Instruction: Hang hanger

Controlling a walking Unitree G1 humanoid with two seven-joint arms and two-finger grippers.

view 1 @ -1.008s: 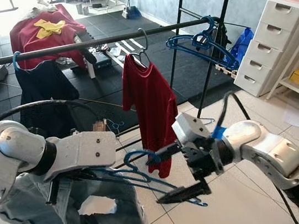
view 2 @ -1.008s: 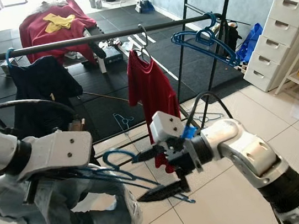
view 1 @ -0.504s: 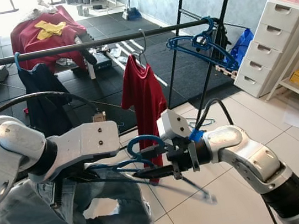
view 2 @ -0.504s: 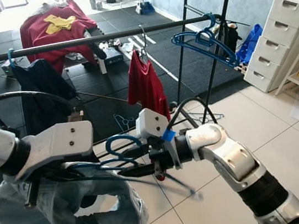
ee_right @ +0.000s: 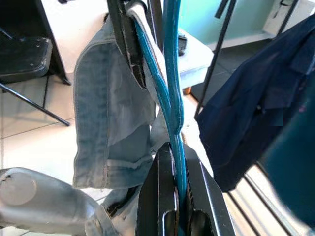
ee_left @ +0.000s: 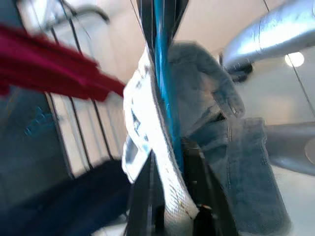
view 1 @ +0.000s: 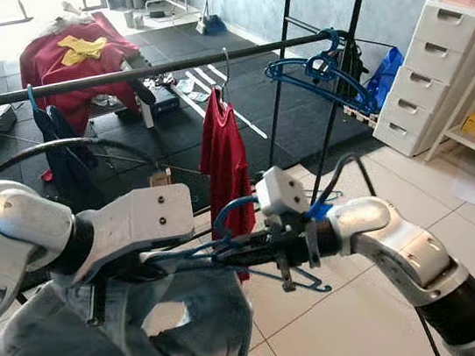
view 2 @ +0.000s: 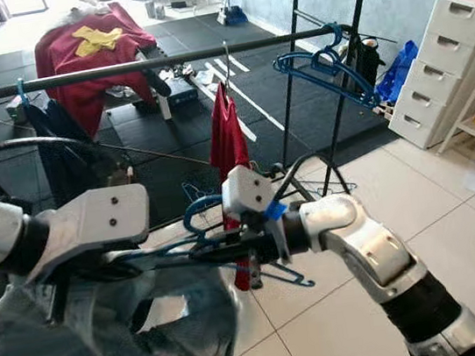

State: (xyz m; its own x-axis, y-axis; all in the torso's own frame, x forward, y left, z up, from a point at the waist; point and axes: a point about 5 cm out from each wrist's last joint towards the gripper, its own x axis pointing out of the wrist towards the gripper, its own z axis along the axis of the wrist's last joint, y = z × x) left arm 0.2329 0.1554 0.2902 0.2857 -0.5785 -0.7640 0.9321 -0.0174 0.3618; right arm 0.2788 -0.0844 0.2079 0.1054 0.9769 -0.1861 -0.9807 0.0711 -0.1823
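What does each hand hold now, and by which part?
Both hold the blue hanger carrying the jeans. The right hand pinches its wire below the hook; the left hand clamps wire and denim together.

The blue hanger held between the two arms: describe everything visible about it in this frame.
The blue hanger is thin and looks like plastic, with a curved hook rising near the right wrist and a lower end jutting down toward the tiled floor. It lies roughly level in front of the robot, below the clothes rail. Light blue jeans are draped on it and sag beneath the left arm. The right tool is clamped on its bar; the left tool pinches the bar together with denim.
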